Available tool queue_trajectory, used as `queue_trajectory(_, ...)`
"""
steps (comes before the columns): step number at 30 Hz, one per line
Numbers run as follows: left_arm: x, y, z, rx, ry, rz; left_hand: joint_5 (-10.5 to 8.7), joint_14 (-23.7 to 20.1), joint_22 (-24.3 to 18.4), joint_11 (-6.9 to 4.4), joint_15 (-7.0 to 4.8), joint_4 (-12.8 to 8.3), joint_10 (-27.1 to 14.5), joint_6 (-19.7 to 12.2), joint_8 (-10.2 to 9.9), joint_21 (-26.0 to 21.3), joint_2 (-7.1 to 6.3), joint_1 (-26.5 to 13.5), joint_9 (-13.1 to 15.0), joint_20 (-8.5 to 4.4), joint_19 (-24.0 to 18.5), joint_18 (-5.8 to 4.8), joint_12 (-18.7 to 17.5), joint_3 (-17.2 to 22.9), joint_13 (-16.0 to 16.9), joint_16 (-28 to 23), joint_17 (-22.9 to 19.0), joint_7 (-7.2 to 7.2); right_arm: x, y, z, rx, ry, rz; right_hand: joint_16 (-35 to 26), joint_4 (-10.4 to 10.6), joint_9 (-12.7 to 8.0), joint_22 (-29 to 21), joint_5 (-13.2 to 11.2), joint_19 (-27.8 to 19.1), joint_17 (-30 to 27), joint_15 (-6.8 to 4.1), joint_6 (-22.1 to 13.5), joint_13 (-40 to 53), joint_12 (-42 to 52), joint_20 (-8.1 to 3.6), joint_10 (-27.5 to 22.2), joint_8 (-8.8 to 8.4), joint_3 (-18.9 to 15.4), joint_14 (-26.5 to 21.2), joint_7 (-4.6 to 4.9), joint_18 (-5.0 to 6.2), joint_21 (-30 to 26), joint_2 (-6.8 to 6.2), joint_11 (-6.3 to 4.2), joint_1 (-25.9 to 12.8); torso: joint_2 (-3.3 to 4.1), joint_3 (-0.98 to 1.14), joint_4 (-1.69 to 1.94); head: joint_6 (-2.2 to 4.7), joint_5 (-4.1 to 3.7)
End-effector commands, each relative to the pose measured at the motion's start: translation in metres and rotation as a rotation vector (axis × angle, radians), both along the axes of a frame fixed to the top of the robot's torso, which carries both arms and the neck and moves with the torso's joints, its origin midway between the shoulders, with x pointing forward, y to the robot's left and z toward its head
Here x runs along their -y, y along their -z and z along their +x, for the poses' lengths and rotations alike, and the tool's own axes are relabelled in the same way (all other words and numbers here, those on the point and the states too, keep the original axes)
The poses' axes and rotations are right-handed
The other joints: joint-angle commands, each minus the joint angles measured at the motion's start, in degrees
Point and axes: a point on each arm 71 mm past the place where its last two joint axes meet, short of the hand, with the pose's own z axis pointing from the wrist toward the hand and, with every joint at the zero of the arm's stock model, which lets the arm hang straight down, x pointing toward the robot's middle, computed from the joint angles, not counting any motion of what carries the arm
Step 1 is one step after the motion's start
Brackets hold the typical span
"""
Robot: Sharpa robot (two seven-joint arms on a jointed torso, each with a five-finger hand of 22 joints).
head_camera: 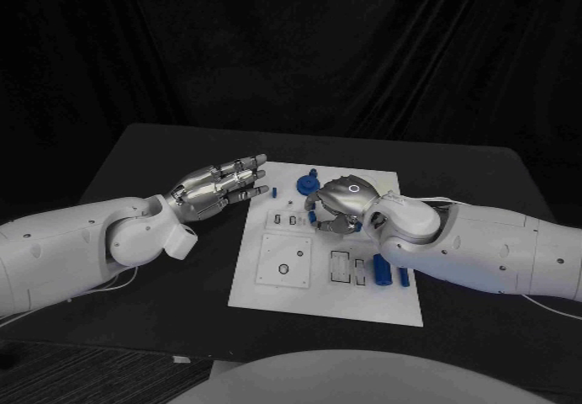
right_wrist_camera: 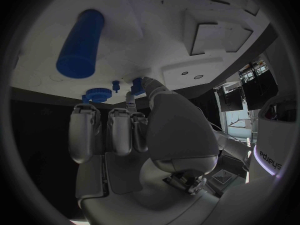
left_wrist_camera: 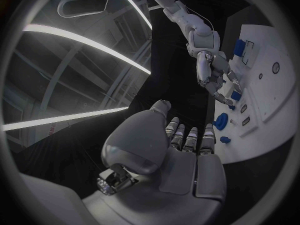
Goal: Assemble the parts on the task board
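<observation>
The white task board (head_camera: 291,290) lies mid-table. My right hand (head_camera: 341,202) hovers over its far middle, fingers curled downward, thumb and a finger pinching a small blue part (right_wrist_camera: 137,86). That part also shows under the hand (left_wrist_camera: 235,95). A round blue gear-like part (head_camera: 310,179) stands at the board's far edge, just beyond the hand. A small blue peg (head_camera: 274,192) is near it. A blue cylinder (head_camera: 381,269) lies on the board beside my right forearm. My left hand (head_camera: 224,187) floats at the board's far left corner, fingers stretched out, holding nothing.
The board (right_wrist_camera: 156,30) carries a square plate with a hole (head_camera: 286,255) and several rectangular slots (head_camera: 349,268). Black table surface (head_camera: 170,295) surrounds the board, with a dark curtain behind it.
</observation>
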Motion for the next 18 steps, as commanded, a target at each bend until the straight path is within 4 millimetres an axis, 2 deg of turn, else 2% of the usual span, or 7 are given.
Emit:
queue_trajectory(1,0.002,0.0,-0.001,-0.001,0.013,-0.016,0.29,0.06,0.07,0.47,0.42,0.06,-0.02,-0.18,0.24,0.24,0.26,0.07,0.08,0.47,-0.08,0.28,0.23,0.29,0.08,0.16,0.07,0.14,0.001,0.002,0.0,-0.001,0.012,-0.013,-0.24,-0.5,-0.68,11.95,-0.45,2.99,1.7,0.25,-0.77,15.08,0.2,0.28,6.01,-1.15,-0.01,3.73,-0.07,0.35,-0.31,0.13,0.2,-0.66,0.0,0.01,-0.01,-0.01,-0.01)
queue_trajectory(3,0.002,0.0,-0.001,-0.001,0.013,-0.016,0.29,0.06,0.07,0.47,0.42,0.06,-0.02,-0.18,0.24,0.24,0.26,0.07,0.08,0.47,-0.08,0.28,0.23,0.29,0.08,0.16,0.07,0.14,0.001,0.002,0.0,0.0,0.012,-0.012,-0.29,-0.68,-1.22,11.96,-0.96,2.99,1.6,0.21,-1.28,15.08,0.2,0.24,6.01,-2.06,-0.09,3.71,-0.15,0.36,-0.35,0.16,0.13,-0.78,-0.02,0.01,-0.02,-0.01,0.03)
queue_trajectory(9,0.001,0.001,-0.001,-0.002,0.009,-0.012,0.27,0.06,0.06,0.49,0.45,-0.06,-0.03,-0.21,0.25,0.23,0.23,-0.06,0.07,0.5,-0.09,0.27,0.21,0.48,0.08,0.15,0.07,0.17,0.004,-0.001,0.0,0.021,0.016,0.013,-0.36,-0.31,-4.84,12.06,-9.99,3.03,1.4,-0.22,-3.38,15.08,0.2,-0.11,6.01,-6.59,-2.13,3.69,-0.92,0.38,-0.6,0.03,-0.46,-2.56,0.0,0.02,0.0,-0.01,-0.01)
queue_trajectory(13,-0.002,0.001,-0.002,-0.005,0.0,-0.003,0.25,0.06,0.07,0.45,0.42,-0.21,-0.02,0.01,0.35,0.25,0.05,-0.09,0.11,0.49,-0.06,0.28,0.27,0.54,0.09,0.16,0.07,0.16,0.009,-0.009,-0.001,0.066,0.015,0.07,-0.36,3.54,-6.4,12.16,-16.83,3.1,1.34,-0.11,-2.85,15.08,0.2,-0.09,6.01,-7.63,-4.15,3.68,-1.09,0.35,-0.62,-2.24,-0.75,-4.21,0.02,0.01,-0.01,-0.01,-0.19)
queue_trajectory(15,-0.004,0.001,-0.002,-0.005,-0.006,0.001,0.24,0.07,0.07,0.44,0.4,-0.28,-0.02,0.05,0.38,0.25,-0.02,-0.09,0.12,0.49,-0.05,0.29,0.26,0.56,0.09,0.17,0.08,0.15,0.012,-0.017,-0.002,0.103,0.011,0.109,-0.35,5.48,-6.92,12.18,-18.17,3.11,1.34,-0.1,-2.57,15.08,0.2,-0.08,6.01,-7.91,-5.08,3.69,-1.17,0.35,-0.64,-3.61,-0.82,-4.79,0.02,0.01,-0.03,-0.01,-0.24)
queue_trajectory(16,-0.004,0.001,-0.002,-0.005,-0.01,0.003,0.21,0.09,0.09,0.41,0.37,-0.55,0.0,0.2,0.46,0.28,-0.29,-0.06,0.15,0.48,0.0,0.3,0.38,0.64,0.11,0.2,0.09,0.14,0.014,-0.022,-0.002,0.123,0.008,0.129,-0.22,5.76,-7.13,12.2,-18.29,3.11,1.55,-0.14,-2.25,15.08,0.2,-0.18,6.01,-7.97,-6.67,3.73,-1.13,0.35,-0.64,-4.29,-0.91,-7.86,0.03,0.01,-0.04,-0.01,-0.37)
queue_trajectory(18,-0.005,0.0,-0.003,-0.003,-0.02,0.007,0.08,0.1,0.1,0.41,0.33,-1.15,0.05,0.38,0.59,0.31,-0.71,0.1,0.17,0.47,0.06,0.33,0.56,0.87,0.14,0.23,0.1,0.15,0.02,-0.036,-0.001,0.183,-0.001,0.182,-0.19,5.79,-7.3,12.23,-18.34,3.13,1.6,-0.17,-2.05,15.08,0.2,-0.19,6.01,-8.03,-7.28,3.74,-1.15,0.33,-0.59,-4.37,-0.88,-9.02,0.0,0.02,-0.04,-0.01,-0.46)
